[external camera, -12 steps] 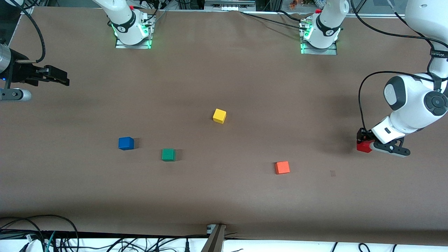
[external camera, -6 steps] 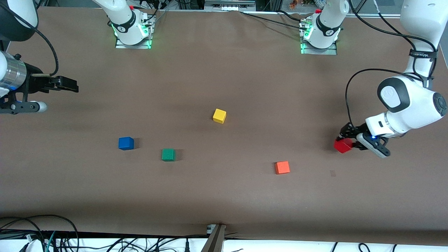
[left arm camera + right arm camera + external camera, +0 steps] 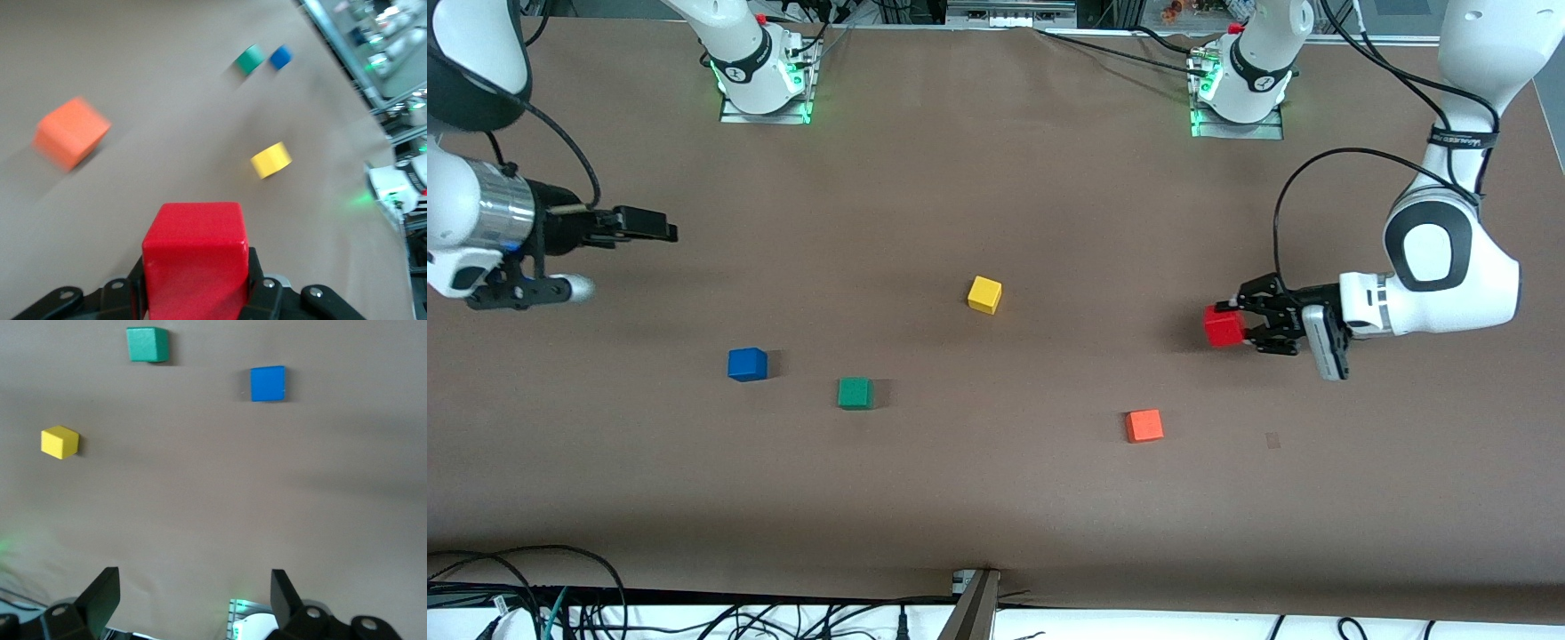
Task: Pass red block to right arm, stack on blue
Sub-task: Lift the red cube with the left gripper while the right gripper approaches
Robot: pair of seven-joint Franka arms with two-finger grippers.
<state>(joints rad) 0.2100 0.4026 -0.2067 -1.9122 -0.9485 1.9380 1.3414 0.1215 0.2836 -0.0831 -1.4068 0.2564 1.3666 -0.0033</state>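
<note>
Brown paper covers the desk (image 3: 996, 160), with the arm bases along its top edge in the front view. From that view's left edge to its right: the right hand (image 3: 660, 229) hangs over the right arm's end of the desk, its fingers spread wide and holding nothing (the right wrist view shows both tips apart with bare desk between them). The blue block (image 3: 747, 364) rests on the desk, with the green block (image 3: 855, 393) beside it and a little nearer the front camera. The yellow block (image 3: 984, 294) sits mid-desk, the orange block (image 3: 1144, 426) nearer the camera toward the left arm's end. The red block (image 3: 1224, 325) is off the desk, clamped in the left hand (image 3: 1240, 322), over the desk's left-arm end.

Progress: the pick-up appears done. The handover has not begun, the two hands being well apart. The transfer, the carry and the stacking on blue all remain.

Change from the earlier frames: the left hand has lifted the red block and swung it toward mid-desk. The right hand has come farther in over the desk from its edge. The four loose blocks have not shifted.
</note>
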